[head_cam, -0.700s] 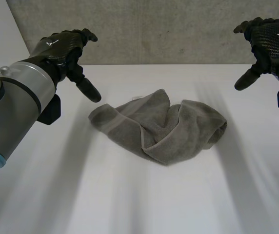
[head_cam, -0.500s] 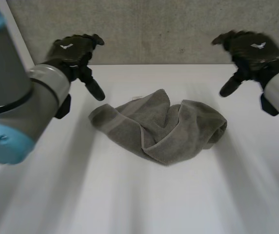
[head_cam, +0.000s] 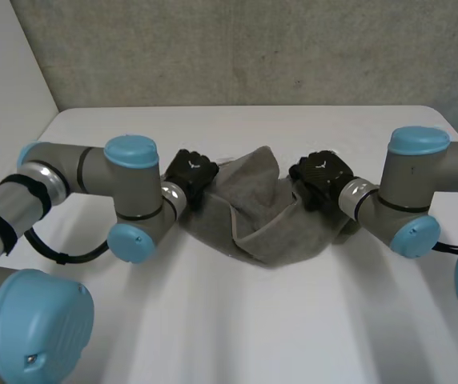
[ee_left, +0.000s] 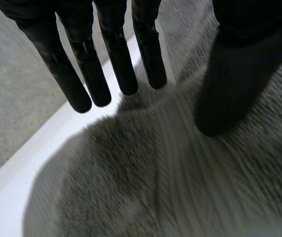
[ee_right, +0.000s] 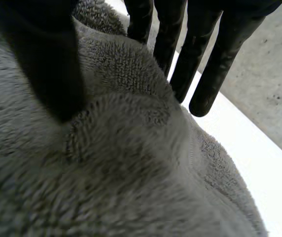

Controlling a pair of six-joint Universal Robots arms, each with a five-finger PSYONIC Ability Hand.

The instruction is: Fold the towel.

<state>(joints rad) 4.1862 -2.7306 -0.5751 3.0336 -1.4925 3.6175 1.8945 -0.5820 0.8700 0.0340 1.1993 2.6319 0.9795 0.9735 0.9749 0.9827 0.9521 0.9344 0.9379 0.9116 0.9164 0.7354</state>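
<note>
Lying on the surface: a grey towel, crumpled into a loose heap with deep folds and a ridged band along one edge. It rests on a white surface.
Left hand: the black left hand is low at the towel's left end, palm over the cloth.
Left fingers: the fingers are straight and close side by side, reaching just past the towel's edge. The thumb stands well apart over the pile, and nothing is pinched.
Right hand: the black right hand is low at the towel's right end, opposite the left hand.
Right fingers: the fingers are straight and side by side, with the thumb wide apart. A hump of towel rises between thumb and fingers but is not gripped.
Arms: both arms come in low, one on each side of the towel.
Likely handling: the towel looks like soft, light, limp terry. It should sag and bunch when lifted, and its nap should give a sure hold.
Where to take hold: probably the banded edge or a corner at each end, pinched between thumb and fingers. A fistful of the middle would only lift the heap.
Stage: folding looks not yet begun, and the towel likely needs spreading flat first.
</note>
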